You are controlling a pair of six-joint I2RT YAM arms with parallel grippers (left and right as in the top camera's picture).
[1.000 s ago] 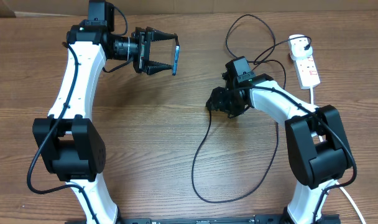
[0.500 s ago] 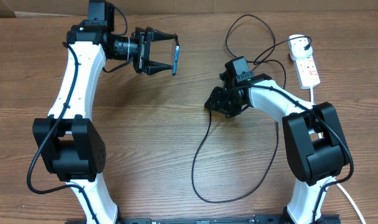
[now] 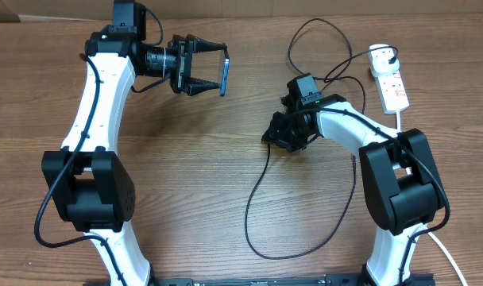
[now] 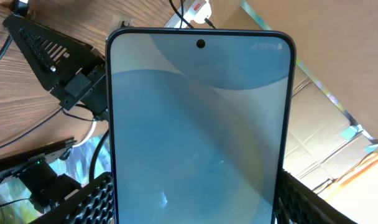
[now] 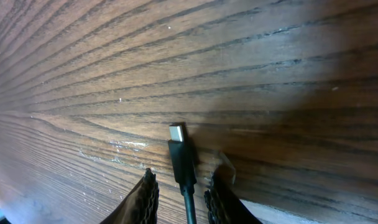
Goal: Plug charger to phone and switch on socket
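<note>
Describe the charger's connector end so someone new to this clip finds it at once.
On the wooden table, find the right gripper, low near the middle. Between its fingers lies the connector: a short black plug with a silver tip, ending the thin black cable. Only it is silver-tipped.

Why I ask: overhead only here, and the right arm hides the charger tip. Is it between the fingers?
Observer: Yes. The right wrist view shows the charger connector flat on the table, between the right gripper fingers, narrow gaps both sides.
Operator: Which way does it point?
Observer: Metal end away from the wrist.
Operator: And the phone?
Observer: The left wrist view shows the phone screen lit blue, the left gripper clamping its edges.
</note>
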